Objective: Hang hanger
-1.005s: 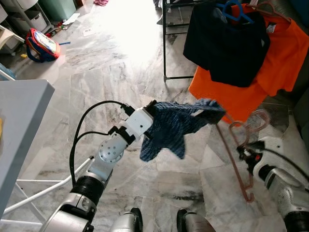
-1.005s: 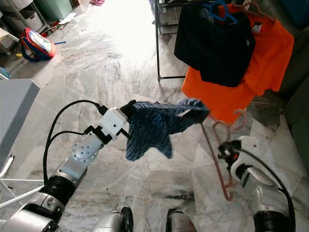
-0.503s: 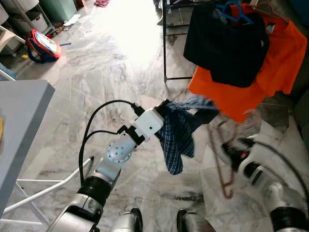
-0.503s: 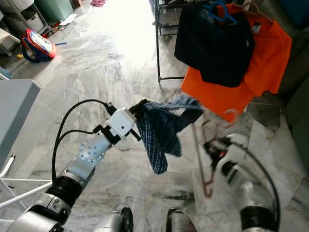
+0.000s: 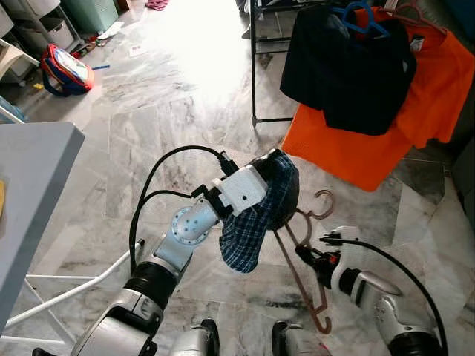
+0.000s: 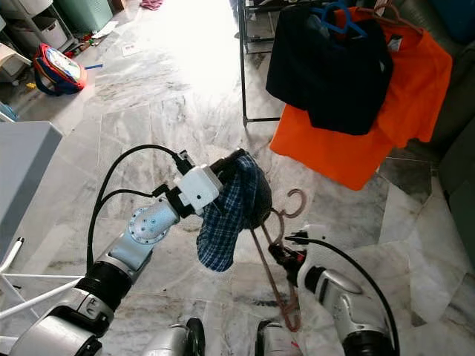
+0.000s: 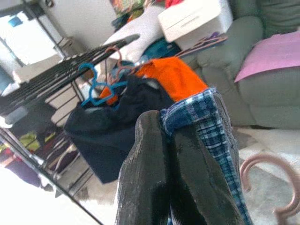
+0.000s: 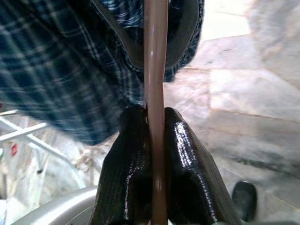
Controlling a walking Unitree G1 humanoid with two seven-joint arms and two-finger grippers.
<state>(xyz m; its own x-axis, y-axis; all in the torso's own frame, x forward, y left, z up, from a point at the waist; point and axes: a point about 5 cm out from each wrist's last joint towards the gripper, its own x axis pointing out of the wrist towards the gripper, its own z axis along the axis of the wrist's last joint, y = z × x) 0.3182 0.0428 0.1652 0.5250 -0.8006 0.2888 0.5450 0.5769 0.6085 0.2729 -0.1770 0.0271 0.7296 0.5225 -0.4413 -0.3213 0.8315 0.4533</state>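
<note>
The right gripper [image 8: 152, 140] had its 2 glossy black fingers pinched on the thin brown bar of the hanger [image 5: 300, 259], low and right of centre in the left eye view. The left gripper [image 7: 166, 154] had its fingers pressed together on a fold of the blue checked garment [image 5: 256, 219], at the middle of that frame.

In the second just past, the garment, which had been stretched out flat between the 2 arms, had bunched and now drooped from the left gripper over the hanger's upper end, and the right arm had swung in towards the left. I judged the cloth was being worked onto the hanger, with hanging still ahead.

The garment looked soft and woven, the hanger rigid with a curled hook. The dark metal rack [image 5: 253, 67], upper right, held black and orange clothes above a veined marble floor [image 5: 148, 126].
</note>
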